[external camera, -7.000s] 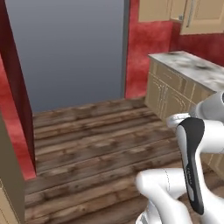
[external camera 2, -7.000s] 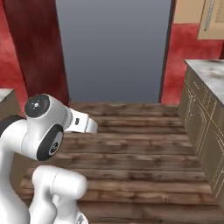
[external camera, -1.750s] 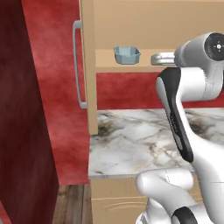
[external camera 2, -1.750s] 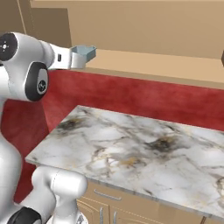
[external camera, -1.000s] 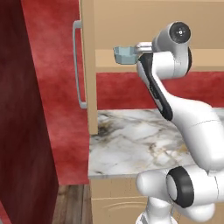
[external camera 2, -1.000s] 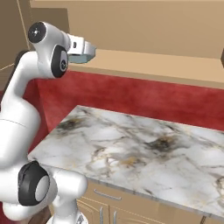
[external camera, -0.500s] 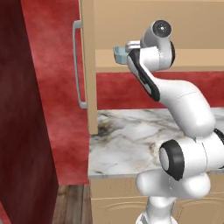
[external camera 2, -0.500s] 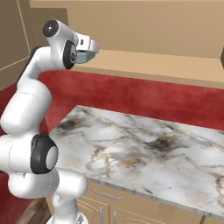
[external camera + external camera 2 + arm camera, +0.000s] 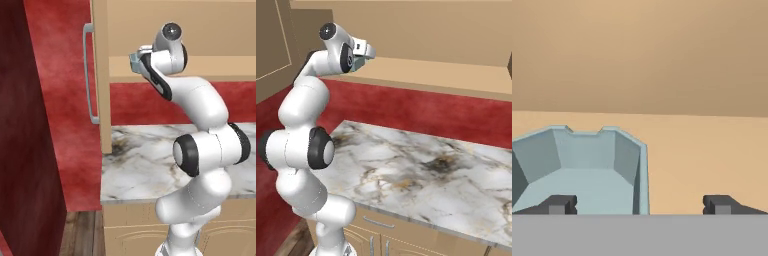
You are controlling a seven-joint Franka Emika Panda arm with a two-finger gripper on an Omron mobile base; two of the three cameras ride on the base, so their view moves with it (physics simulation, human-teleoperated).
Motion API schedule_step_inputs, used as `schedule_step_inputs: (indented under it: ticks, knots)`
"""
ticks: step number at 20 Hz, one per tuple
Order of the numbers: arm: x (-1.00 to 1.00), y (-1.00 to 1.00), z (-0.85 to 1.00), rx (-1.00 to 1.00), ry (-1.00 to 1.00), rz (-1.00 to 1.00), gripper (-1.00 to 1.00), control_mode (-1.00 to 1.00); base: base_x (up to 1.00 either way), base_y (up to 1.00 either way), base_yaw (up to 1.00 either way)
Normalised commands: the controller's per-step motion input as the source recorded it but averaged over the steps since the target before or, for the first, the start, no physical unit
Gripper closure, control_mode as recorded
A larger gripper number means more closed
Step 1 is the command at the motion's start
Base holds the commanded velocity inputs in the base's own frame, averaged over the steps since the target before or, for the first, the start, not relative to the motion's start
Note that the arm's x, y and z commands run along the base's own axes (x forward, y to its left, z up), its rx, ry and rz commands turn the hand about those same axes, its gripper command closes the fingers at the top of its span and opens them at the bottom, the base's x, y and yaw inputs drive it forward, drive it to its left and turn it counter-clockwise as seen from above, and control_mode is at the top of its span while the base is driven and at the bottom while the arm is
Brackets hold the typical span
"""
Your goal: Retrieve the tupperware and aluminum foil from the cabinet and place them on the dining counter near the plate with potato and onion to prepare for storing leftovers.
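The tupperware [image 9: 582,167] sits on the cabinet's inner shelf [image 9: 702,155], at about 8 o'clock in my hand view, its pale blue-grey faceted walls and open top facing me. My claw [image 9: 639,204] is released, jaws spread wide: the left finger tip [image 9: 558,204] stands in front of the tub's inside, the right finger tip [image 9: 719,204] lies well past the tub's right wall at 4 o'clock over bare shelf. So that wall stands between my tips, and I cannot tell whether either tip touches the tub.

From the left base view, the tupperware [image 9: 135,61] peeks out at 9 o'clock of my wrist, on the shelf edge just right of the open cabinet [image 9: 100,75] door with its long grey bar handle [image 9: 89,75]. From the right base view, my claw [image 9: 363,54] reaches over the shelf lip at 11 o'clock, the tub [image 9: 358,64] just under it. Below the shelf run a red wall [image 9: 421,112] and a marble wall counter [image 9: 421,175].
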Motion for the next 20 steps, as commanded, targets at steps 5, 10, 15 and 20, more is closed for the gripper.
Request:
schedule_step_inputs:
  ticks: [5, 10, 15, 20]
  knots:
    - [0.54, 0.0, -0.41, 0.0, 0.03, -0.11, -1.0, -1.0, 0.0, 0.0, 0.0]
    - [0.39, 0.01, -0.4, 0.0, 0.09, -0.13, 1.0, -1.0, 0.0, 0.0, 0.0]
    - [0.11, 0.03, -0.08, 0.0, 0.19, -0.09, 1.0, -1.0, 0.0, 0.0, 0.0]
    - [0.0, 0.1, 0.0, -0.02, 0.18, -0.05, 1.0, -1.0, 0.0, 0.0, 0.0]
